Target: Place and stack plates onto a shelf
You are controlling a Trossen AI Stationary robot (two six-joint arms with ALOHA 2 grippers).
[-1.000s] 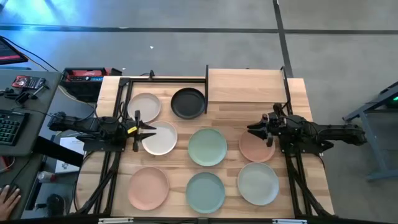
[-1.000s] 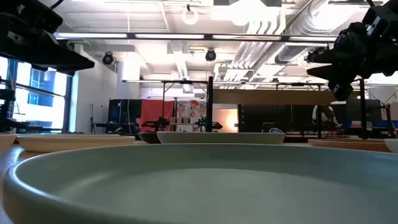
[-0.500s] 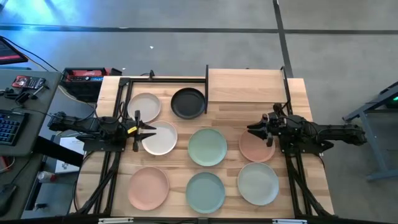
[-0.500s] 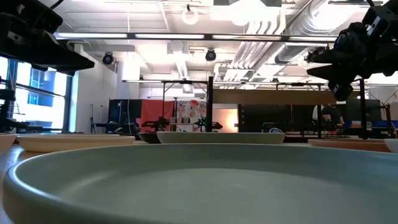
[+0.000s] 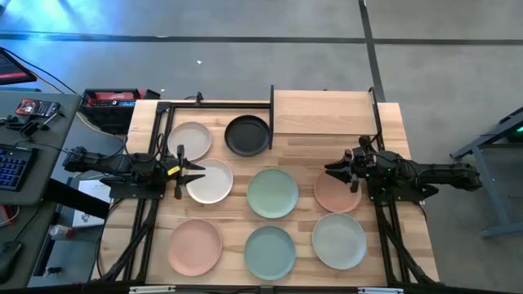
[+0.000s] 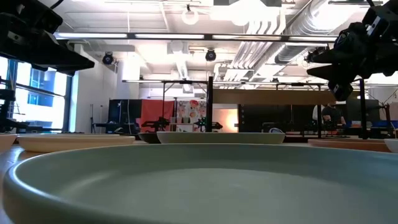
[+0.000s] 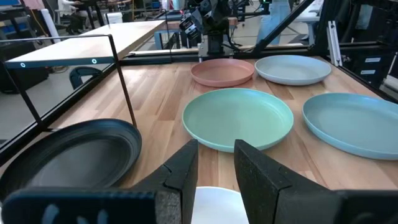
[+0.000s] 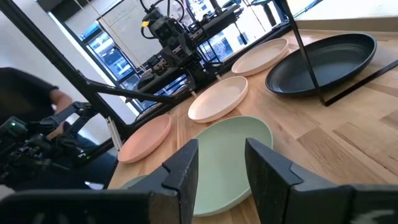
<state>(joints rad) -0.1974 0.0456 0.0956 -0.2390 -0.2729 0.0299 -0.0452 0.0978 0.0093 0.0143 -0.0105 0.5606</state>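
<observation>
Eight plates (image 5: 273, 193) on table, shelf (image 5: 325, 113) bare, left gripper (image 5: 193, 170) over white plate (image 5: 211, 181) parted and empty, right gripper (image 5: 335, 172) over pink plate (image 5: 335, 193) likewise

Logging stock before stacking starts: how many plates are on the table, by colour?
Round matte white/cream plates: 2
Round black plate: 1
Round sage green plates: 2
Round salmon pink plates: 2
Round pale grey-green plate: 1
Total: 8

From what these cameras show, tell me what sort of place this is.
Probably a robotics lab or workshop in a large open industrial hall. Exposed ceiling ducts run overhead, a similar robot rig stands on another bench beyond the table, and a keyboard sits at a side desk.
</observation>
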